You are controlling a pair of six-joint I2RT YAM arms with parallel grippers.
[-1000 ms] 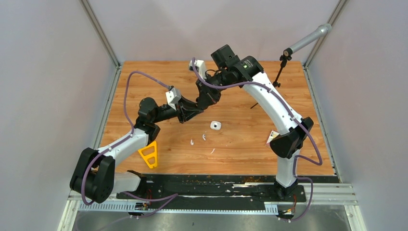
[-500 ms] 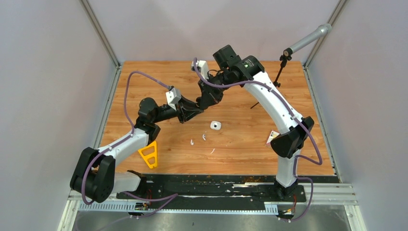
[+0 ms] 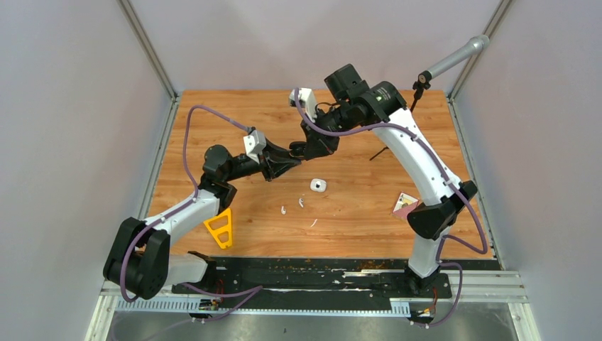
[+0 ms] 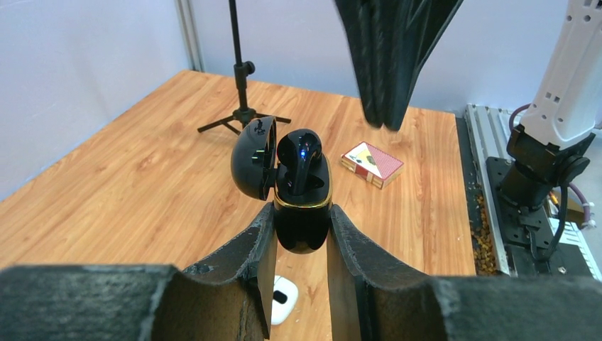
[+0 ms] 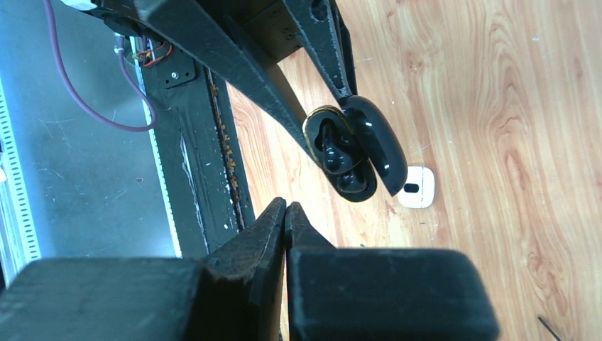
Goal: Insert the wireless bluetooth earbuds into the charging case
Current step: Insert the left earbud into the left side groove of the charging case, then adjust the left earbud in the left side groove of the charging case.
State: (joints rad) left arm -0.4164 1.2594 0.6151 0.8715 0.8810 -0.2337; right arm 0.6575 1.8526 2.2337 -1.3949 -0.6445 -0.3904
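1. Grip first: my left gripper (image 4: 301, 212) is clenched on a glossy black pebble-shaped charging case (image 4: 304, 233). One finger presses each side of its lower half and holds it upright above the wooden table (image 3: 355, 220).
2. The case's hinged lid (image 4: 254, 158) stands open, swung to the left in my left wrist view. One black stemmed earbud (image 4: 299, 160) sits in the case with a small blue light on it.
3. My left arm (image 3: 192, 206) rises from the near left corner with the elbow bent. Its forearm runs toward the middle of the table, and the wrist is raised off the boards.
4. My right arm (image 3: 419, 156) arches high from the near right base over the far side, its wrist folded back toward my left one.
5. My right gripper (image 5: 285, 209) is pressed closed with nothing between its fingers. Its tips are near the open case but apart from it.
6. Below, two tiny white stemmed earbuds (image 3: 284, 210) (image 3: 301, 202) lie near each other on the wood, with a small white case (image 3: 318, 185) just beyond them.
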